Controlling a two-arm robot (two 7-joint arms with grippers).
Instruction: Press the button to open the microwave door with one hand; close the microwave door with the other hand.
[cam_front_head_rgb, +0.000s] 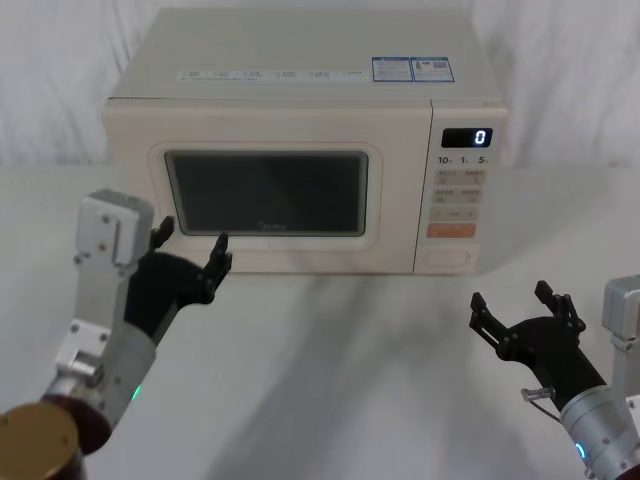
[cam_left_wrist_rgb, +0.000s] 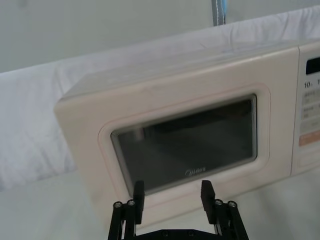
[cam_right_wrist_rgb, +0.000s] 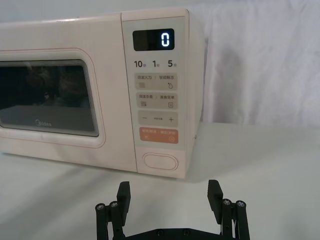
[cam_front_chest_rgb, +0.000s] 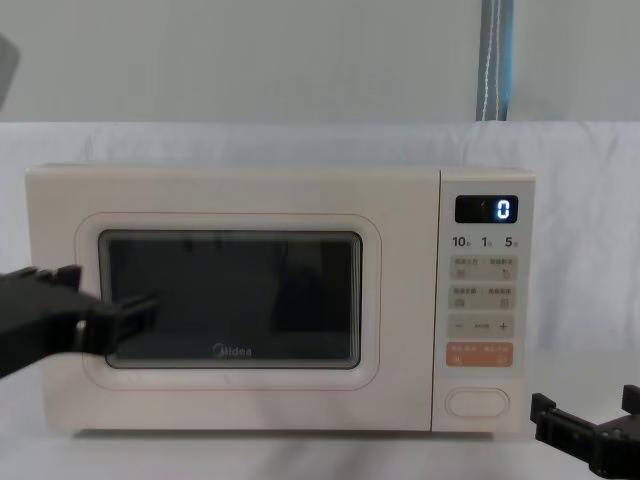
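both claws poised, door shut

the microwave door (cam_front_head_rgb: 265, 195) sits flush — unopened, i'd judge. the microwave stands at the back of the bench (cam_front_head_rgb: 350, 360), panel toward the right edge. the right gripper (cam_front_head_rgb: 520, 305) hovers low before the button (cam_front_head_rgb: 447, 257), fingers spread, holding nothing. the left gripper (cam_front_head_rgb: 190, 240) waits by the door's lower left corner, fingers apart, empty — likely placed to push it closed

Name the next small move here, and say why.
Probably advance the right pincer toward the button. The microwave door looks closed, the right pincer is open and short of the panel, nearly level with the button, while the left pincer waits open by the door.
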